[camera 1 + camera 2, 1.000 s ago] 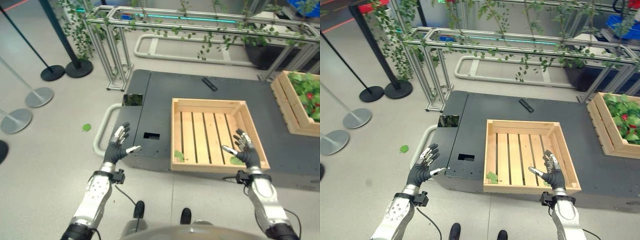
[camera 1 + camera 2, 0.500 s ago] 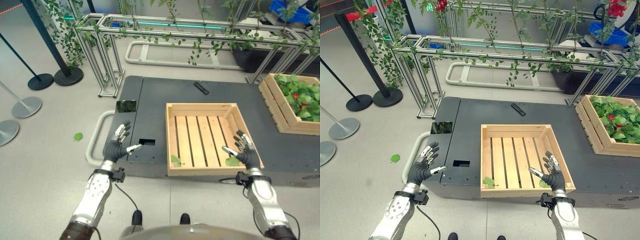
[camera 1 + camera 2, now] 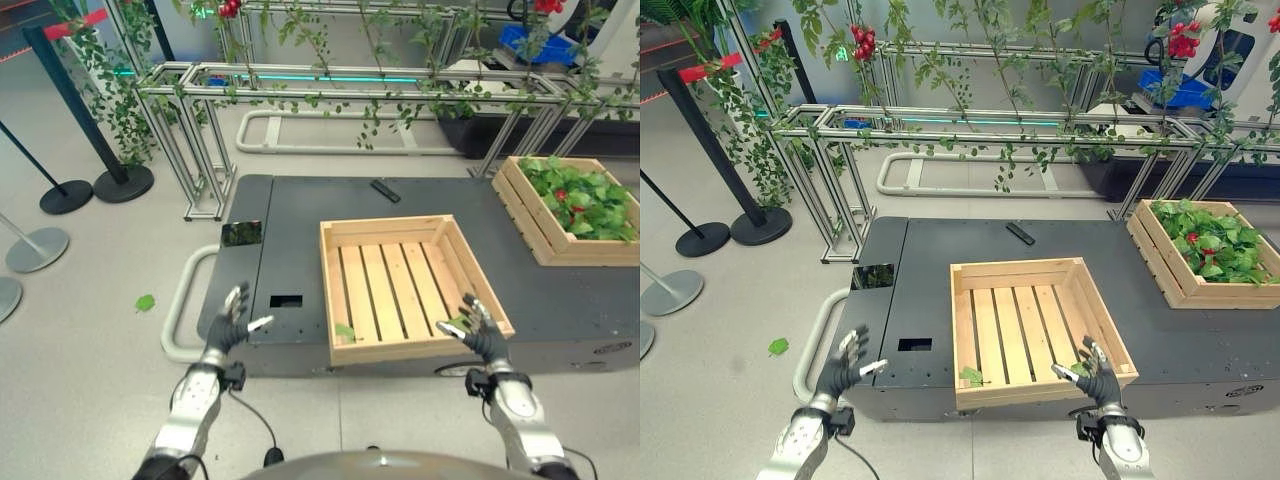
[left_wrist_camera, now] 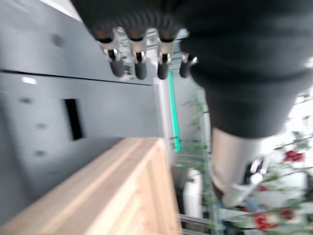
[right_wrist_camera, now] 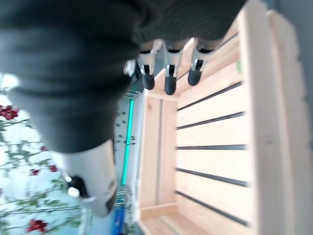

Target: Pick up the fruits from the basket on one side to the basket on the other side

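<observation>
Left hand [image 3: 229,325] and right hand [image 3: 482,338] at 7 and 5 o'clock, fingers [image 3: 236,298] spread apart, holding nothing, both just short of the desk [image 3: 300,215] edge. Slatted wooden crate [image 3: 408,287] at centre, two leaves inside. Crate of leaves with red fruits [image 3: 568,207] at 2 o'clock, well apart.

Slatted wooden crate [image 3: 410,285] fruitless; leaf-filled crate [image 3: 565,205] far right.
</observation>
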You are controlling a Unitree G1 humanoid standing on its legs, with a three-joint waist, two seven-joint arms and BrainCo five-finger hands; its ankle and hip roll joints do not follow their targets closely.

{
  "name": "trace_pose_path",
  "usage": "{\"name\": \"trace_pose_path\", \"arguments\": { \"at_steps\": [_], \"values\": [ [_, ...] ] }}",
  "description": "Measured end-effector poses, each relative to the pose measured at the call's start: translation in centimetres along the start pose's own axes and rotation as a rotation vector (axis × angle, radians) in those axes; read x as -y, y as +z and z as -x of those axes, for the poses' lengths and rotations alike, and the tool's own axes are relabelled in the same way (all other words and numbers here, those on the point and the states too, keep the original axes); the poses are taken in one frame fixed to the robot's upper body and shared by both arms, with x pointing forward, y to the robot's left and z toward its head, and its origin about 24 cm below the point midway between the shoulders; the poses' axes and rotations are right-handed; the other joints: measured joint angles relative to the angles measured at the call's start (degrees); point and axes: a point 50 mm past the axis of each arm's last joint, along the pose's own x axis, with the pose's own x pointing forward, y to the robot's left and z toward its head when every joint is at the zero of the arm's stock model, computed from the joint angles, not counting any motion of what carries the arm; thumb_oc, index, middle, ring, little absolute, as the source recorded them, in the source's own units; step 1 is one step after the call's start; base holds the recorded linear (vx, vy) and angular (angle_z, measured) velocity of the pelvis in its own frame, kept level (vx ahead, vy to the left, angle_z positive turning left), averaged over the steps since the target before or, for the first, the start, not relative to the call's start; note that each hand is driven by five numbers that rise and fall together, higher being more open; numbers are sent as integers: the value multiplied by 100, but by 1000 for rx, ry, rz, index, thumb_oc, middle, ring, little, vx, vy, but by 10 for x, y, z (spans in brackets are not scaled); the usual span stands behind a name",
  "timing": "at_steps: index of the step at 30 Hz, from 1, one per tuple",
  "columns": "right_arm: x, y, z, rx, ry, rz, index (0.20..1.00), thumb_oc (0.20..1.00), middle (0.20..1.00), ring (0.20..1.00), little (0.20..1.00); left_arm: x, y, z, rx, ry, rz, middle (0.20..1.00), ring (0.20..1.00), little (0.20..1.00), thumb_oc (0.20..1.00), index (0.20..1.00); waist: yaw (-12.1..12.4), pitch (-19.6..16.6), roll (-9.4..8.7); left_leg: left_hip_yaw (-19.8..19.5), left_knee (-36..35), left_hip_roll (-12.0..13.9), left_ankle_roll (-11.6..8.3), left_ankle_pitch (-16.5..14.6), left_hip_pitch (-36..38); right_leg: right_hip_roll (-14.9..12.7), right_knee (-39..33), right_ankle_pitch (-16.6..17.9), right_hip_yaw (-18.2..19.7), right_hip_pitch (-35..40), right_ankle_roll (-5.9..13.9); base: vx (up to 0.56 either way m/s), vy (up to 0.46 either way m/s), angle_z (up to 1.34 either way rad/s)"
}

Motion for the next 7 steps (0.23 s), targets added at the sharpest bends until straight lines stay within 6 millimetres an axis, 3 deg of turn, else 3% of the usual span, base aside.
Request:
{"name": "trace_pose_path", "arguments": {
  "at_steps": [7],
  "values": [
    [2, -10, 3, -40, -17, 15, 1000, 1000, 1000, 1000, 1000, -4, -5, 3, -16, 51, 17, 1000, 1000, 1000, 1000, 1000, 4, -13, 17, -6, 1, -3, 3, 1, 62, 0, -11, 6, 0, 89, -8, 0, 0, 0]
  ]
}}
